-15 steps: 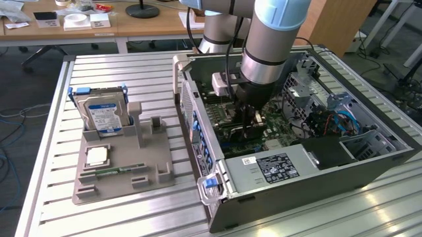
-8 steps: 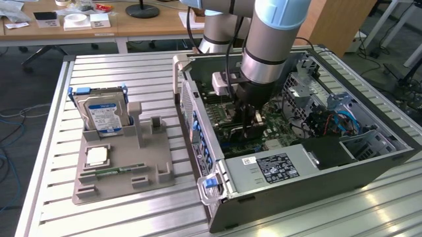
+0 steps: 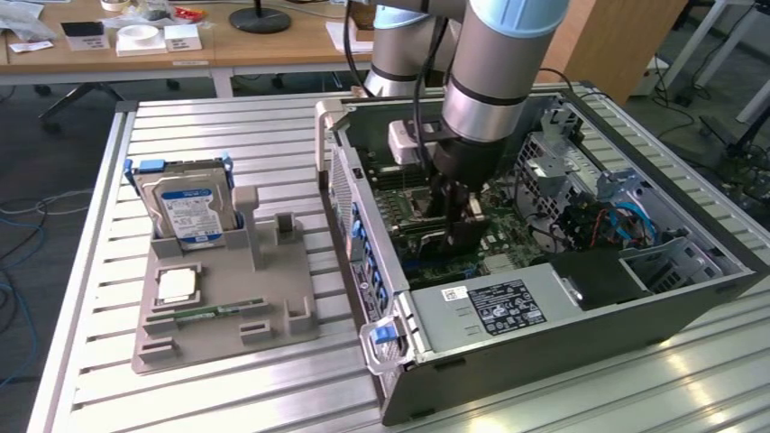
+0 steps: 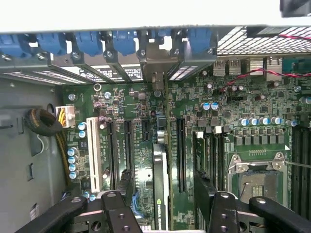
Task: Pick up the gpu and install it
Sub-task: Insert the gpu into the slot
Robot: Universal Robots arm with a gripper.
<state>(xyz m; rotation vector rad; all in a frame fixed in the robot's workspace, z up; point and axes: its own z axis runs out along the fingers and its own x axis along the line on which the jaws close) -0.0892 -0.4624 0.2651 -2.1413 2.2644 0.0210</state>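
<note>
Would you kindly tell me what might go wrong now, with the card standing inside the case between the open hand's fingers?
1. The gpu stands on edge on the motherboard, with the hand open around it. I cannot tell whether it is fully seated, so it might tilt or sit loose.
2. The fingers hang close to the neighbouring black slots; a sideways move could scrape them.

Slatted metal table [image 3: 241, 135] carries grey parts holder [image 3: 223, 311], open computer case [image 3: 578, 347].
</note>
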